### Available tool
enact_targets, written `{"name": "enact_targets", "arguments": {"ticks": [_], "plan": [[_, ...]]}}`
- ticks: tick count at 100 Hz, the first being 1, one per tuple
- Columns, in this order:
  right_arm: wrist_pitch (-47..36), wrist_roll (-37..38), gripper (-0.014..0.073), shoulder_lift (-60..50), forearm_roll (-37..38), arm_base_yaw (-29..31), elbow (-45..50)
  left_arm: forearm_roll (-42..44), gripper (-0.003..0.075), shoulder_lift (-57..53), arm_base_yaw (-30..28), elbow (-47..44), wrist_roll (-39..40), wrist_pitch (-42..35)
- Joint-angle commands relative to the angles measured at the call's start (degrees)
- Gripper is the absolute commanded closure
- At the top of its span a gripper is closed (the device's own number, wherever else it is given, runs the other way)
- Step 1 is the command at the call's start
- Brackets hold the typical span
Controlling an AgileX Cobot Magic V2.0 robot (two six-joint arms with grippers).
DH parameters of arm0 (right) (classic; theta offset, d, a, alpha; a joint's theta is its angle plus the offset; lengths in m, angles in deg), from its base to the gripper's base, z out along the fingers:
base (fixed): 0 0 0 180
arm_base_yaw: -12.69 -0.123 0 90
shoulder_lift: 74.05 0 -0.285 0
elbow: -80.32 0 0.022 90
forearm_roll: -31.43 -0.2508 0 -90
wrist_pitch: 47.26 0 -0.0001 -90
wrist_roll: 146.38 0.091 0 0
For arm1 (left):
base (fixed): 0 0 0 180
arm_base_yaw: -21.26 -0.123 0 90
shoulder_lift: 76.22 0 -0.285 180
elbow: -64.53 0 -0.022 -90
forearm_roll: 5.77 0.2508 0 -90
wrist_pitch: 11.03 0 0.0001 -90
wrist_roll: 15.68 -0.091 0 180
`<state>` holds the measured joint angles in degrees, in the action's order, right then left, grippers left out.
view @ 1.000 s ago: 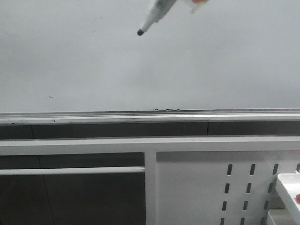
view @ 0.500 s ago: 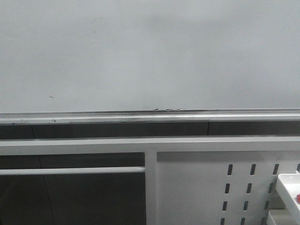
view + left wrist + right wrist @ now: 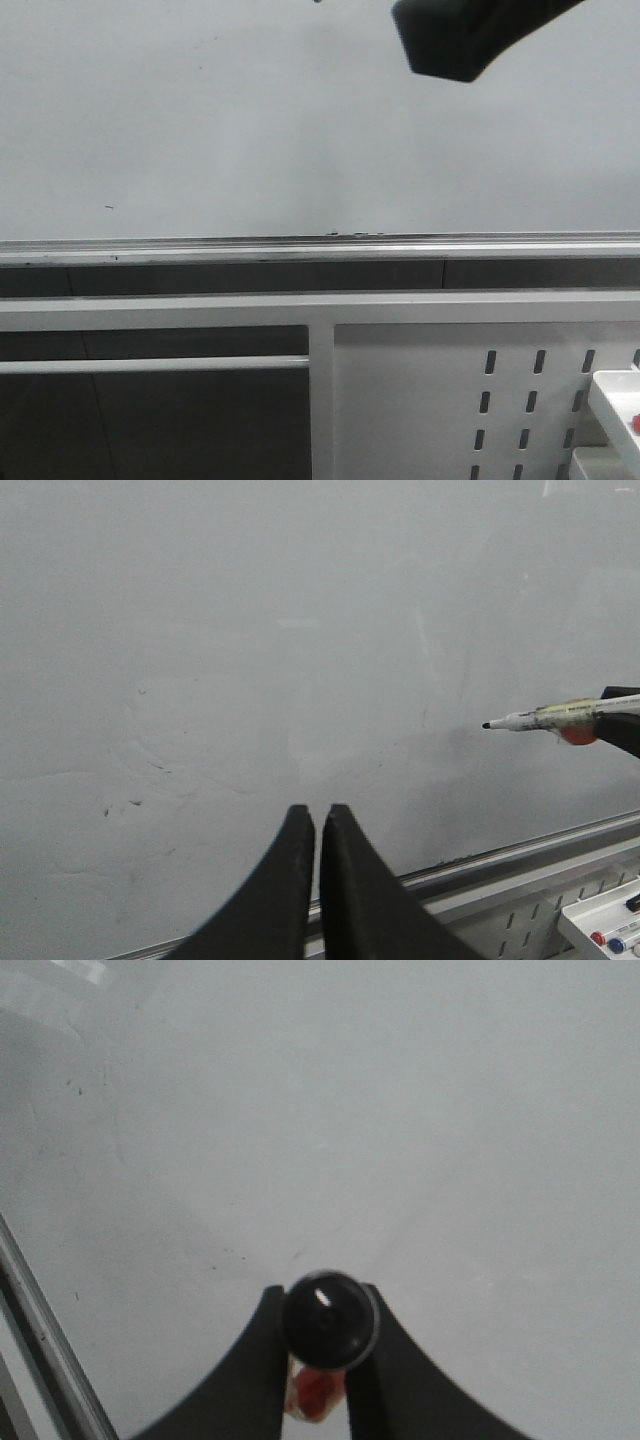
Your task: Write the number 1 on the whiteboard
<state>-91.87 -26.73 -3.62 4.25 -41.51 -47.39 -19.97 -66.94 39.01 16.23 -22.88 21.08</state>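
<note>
Whiteboard [image 3: 250, 630] fills the background, no stroke on it; right gripper [image 3: 328, 1335] clamps the marker [image 3: 545, 719] (tip just off the board), left gripper [image 3: 312, 815] pressed together at its seven o'clock.

Looks like a lab or robot test bench rather than a home. Large pale whiteboard [image 3: 250, 130] with a silver rail [image 3: 300, 248] below, mounted over a white metal frame [image 3: 320, 400] with a slotted panel [image 3: 440, 400]. Small tray of markers [image 3: 605, 930] at one corner.
</note>
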Motion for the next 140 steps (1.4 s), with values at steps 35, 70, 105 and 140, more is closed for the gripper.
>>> {"name": "enact_targets", "arguments": {"ticks": [35, 70, 105, 140], "plan": [[-6.27, -0.27, 0.0663, 1.78, -0.58, 7.27, -1.98, -1.48, 0.0740, 0.76, -0.25, 1.35, 0.57, -3.96], [-5.41, -0.04, 0.0663, 3.02, -0.58, 10.68, -1.98, -1.48, 0.0740, 0.76, -0.25, 1.35, 0.30, -3.96], [-2.43, 0.50, 0.0663, 5.62, -0.67, 10.68, -1.98, -1.48, 0.0740, 0.76, -0.25, 1.35, 0.22, -3.96], [-2.10, 8.66, 0.0663, 14.65, -1.32, 10.68, -1.98, -1.48, 0.0740, 0.76, -0.25, 0.93, 0.22, -3.99]]}}
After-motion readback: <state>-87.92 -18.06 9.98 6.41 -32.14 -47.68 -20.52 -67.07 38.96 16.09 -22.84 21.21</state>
